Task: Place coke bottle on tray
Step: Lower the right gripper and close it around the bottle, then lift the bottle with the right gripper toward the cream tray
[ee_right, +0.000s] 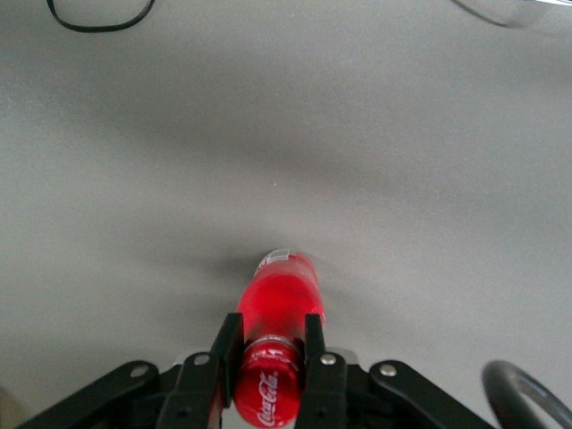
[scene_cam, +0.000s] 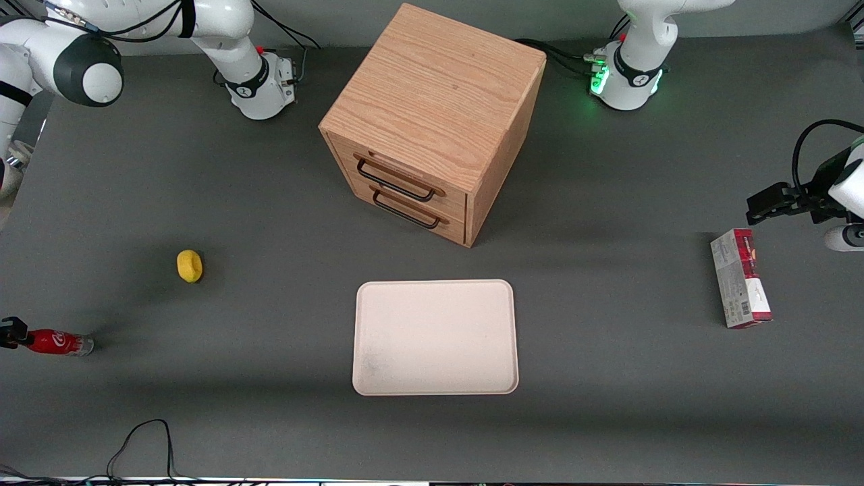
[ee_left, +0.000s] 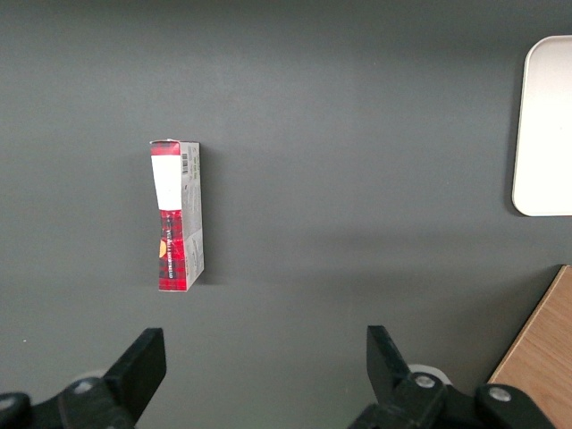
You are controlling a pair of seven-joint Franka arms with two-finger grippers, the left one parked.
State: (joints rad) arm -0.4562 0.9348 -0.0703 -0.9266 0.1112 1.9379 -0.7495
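The coke bottle (scene_cam: 59, 343) is a small red bottle with white script. It is upright at the working arm's end of the table, at the edge of the front view. My gripper (scene_cam: 10, 334) is at its cap end. In the right wrist view the gripper (ee_right: 271, 326) is shut on the coke bottle (ee_right: 279, 290), one black finger on each side of its neck. I cannot tell whether the bottle rests on the table or hangs just above it. The cream tray (scene_cam: 435, 337) lies empty at mid-table, nearer the front camera than the cabinet. Its corner shows in the left wrist view (ee_left: 547, 125).
A wooden two-drawer cabinet (scene_cam: 432, 115) stands farther from the camera than the tray. A yellow lemon-like object (scene_cam: 190, 266) lies between bottle and tray. A red-and-white carton (scene_cam: 740, 278) lies toward the parked arm's end. A black cable (scene_cam: 142, 439) loops near the table's front edge.
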